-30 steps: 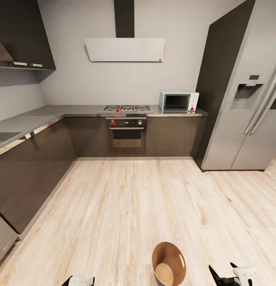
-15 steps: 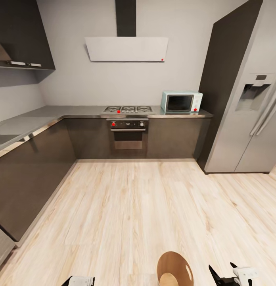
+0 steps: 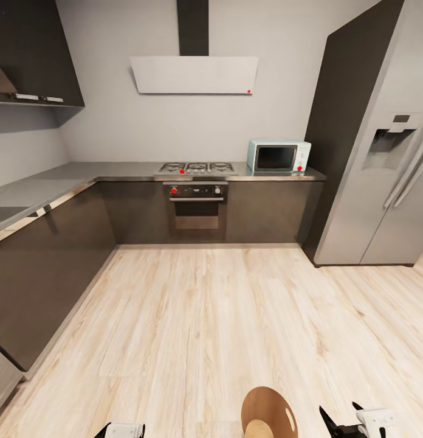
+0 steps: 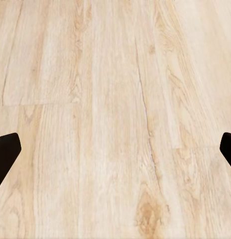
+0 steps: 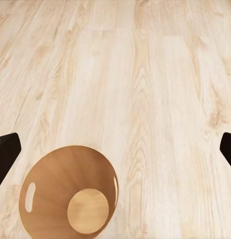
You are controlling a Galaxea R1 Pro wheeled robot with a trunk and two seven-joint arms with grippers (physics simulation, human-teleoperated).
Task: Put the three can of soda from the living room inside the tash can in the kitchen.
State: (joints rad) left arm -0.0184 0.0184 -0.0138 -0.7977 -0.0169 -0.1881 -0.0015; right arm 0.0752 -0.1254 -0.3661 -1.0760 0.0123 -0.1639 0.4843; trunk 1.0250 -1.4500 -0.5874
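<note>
From the head view, the kitchen spreads out ahead: an oven [image 3: 196, 207] sits under the hob [image 3: 195, 166] in a run of dark grey cabinets [image 3: 53, 267]. A pale blue microwave [image 3: 278, 156] stands on the counter to the right of the hob, and a tall steel fridge [image 3: 391, 176] stands further right again. A white hood [image 3: 193, 75] hangs above the hob. Bare wood floor [image 3: 205, 316] stretches from the oven towards the robot, with nothing standing on it up to the tash can [image 3: 269, 413]. The bin sits at the near end of that floor, cut by the frame's edge, its tan wood-like inside and a slot handle showing. The left gripper [image 3: 121, 431] lies to the bin's left and the right gripper [image 3: 357, 423] to its right, both apart from it.

In the left wrist view, the left gripper's dark fingertips [image 4: 6, 154] stand spread wide over plain floor planks, holding nothing.

In the right wrist view, the right gripper's fingertips [image 5: 6, 157] are likewise spread wide and empty. The bin [image 5: 70, 196] lies below and between them, nearer one finger, untouched, and its round paler bottom shows no can.
</note>
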